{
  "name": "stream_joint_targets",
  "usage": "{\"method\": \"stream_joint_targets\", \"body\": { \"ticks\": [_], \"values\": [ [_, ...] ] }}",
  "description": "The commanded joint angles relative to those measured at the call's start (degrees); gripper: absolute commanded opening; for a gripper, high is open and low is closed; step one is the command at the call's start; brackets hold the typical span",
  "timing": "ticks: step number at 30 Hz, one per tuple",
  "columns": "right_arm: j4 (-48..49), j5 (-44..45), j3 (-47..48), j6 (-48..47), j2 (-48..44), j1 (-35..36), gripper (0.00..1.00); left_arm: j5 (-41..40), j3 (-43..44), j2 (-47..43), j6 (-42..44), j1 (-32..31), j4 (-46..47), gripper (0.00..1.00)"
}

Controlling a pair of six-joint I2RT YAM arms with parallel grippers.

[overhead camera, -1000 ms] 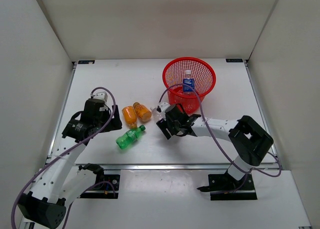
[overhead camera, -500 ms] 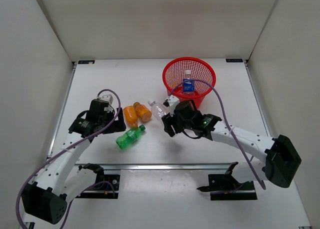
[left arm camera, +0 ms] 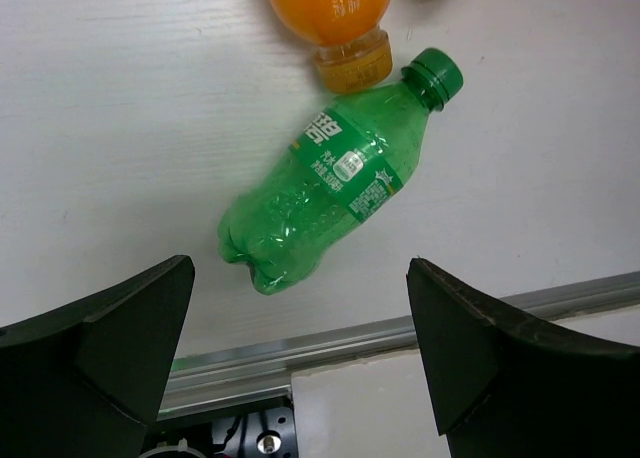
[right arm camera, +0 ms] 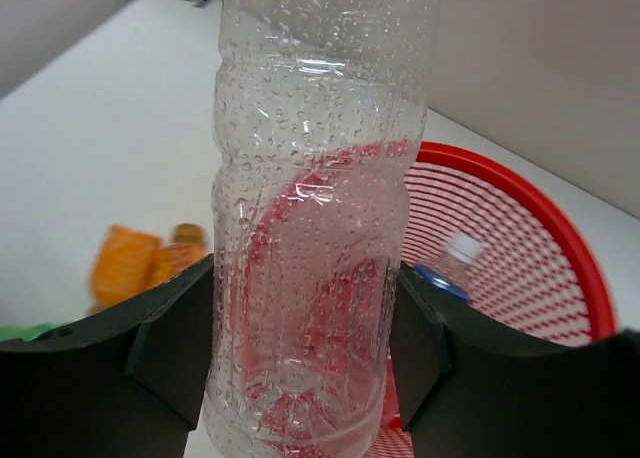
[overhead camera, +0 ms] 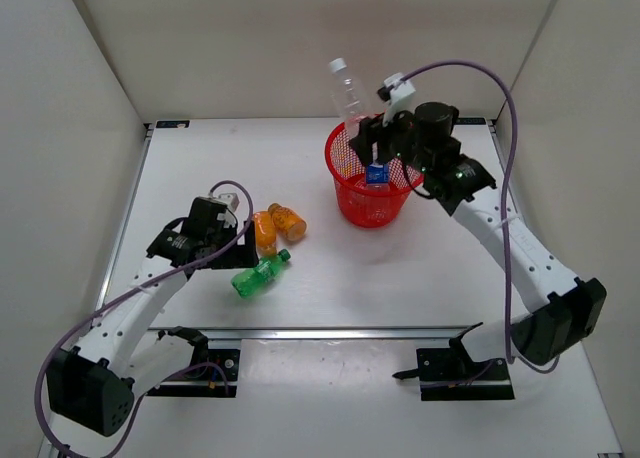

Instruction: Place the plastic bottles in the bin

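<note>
While the right gripper (right arm camera: 300, 350) is clamping the plain clear bottle (overhead camera: 346, 90) around its lower body, it is carrying it upright, cap on top, high in the upper middle of the overhead frame. From there the bottle is showing against the upper-left rim of the bin (overhead camera: 372, 206). I'd say it is being held that high and that straight so its base clears the solid rim before it is let go. In the wrist view the red mesh is showing right through the wet plastic. The blue-labelled bottle (overhead camera: 376, 172) is already standing inside the bin.

Over at the left of the frame, the left gripper (left arm camera: 300, 308) is hanging with its jaws spread wide and gripping nothing. It is pointing down at the green bottle (left arm camera: 335, 183), which is lying on its side on the white table (overhead camera: 450, 268) with its cap towards the upper right. The fingers are sitting either side of its base end, apart from it. That is looking to me like a line-up for the next pick. Just above it, two orange bottles (overhead camera: 273, 228) are lying side by side, one cap nearly touching the green cap.
</note>
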Motion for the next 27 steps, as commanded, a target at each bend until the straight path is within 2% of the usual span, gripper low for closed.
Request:
{"method": "stream_joint_targets", "body": {
  "ticks": [1, 6, 7, 8, 9, 11, 12, 14, 17, 20, 22, 24, 27],
  "values": [
    [0.48, -1.2, 2.5, -1.81, 4.33, -5.53, 0.3, 1.07, 0.59, 1.6, 2.21, -1.09, -0.25, 0.99],
    [-1.46, 6.17, 3.4, -4.46, 9.69, -6.15, 0.4, 1.59, 1.12, 1.17, 1.24, 0.05, 1.42, 0.99],
    [-1.54, 6.36, 2.78, -3.85, 10.13, -6.76, 0.46, 1.95, 1.55, 0.82, 1.16, -0.03, 1.59, 0.98],
    [-1.72, 6.01, 3.3, -3.32, 10.4, -7.2, 0.59, 2.73, 1.73, 0.81, 1.59, 0.05, 1.68, 0.98],
    [-2.68, 5.83, 3.74, -2.88, 10.92, -7.56, 0.65, 2.92, 2.26, 1.08, 1.86, -0.29, 1.08, 0.98],
    [-3.39, 6.18, 4.88, -2.35, 10.05, -7.56, 0.92, 2.31, 3.14, 1.6, 2.03, -0.74, 0.29, 0.98],
    [-3.48, 6.88, 5.32, -2.0, 9.44, -7.56, 0.96, 2.56, 2.97, 1.69, 2.64, -1.17, 0.37, 0.99],
    [-4.79, 6.71, 6.2, -2.79, 7.6, -7.64, 1.0, 3.35, 3.23, 1.61, 3.0, -1.26, 0.37, 0.99],
    [-10.04, 7.41, 7.95, -0.77, 5.92, -9.05, 0.99, 4.94, 2.7, 1.96, 3.09, -1.79, 0.63, 0.99],
    [-15.49, 10.3, 6.3, 5.8, 1.28, -12.38, 0.99, 5.99, 0.08, 3.44, 2.91, -3.02, 2.29, 0.99],
    [-18.85, 10.58, 3.49, 9.4, -2.93, -15.63, 0.99, 5.73, -0.98, 6.07, 2.48, -3.89, 3.52, 0.99],
    [-21.83, 9.17, -2.55, 11.62, -7.16, -21.85, 0.99, 7.47, -2.31, 8.01, 2.65, -4.78, 5.63, 0.99],
    [-23.24, 2.42, -10.3, 10.58, -16.12, -28.63, 0.99, 7.13, -3.28, 11.44, 2.21, -5.57, 9.06, 0.99]
  ]
}}
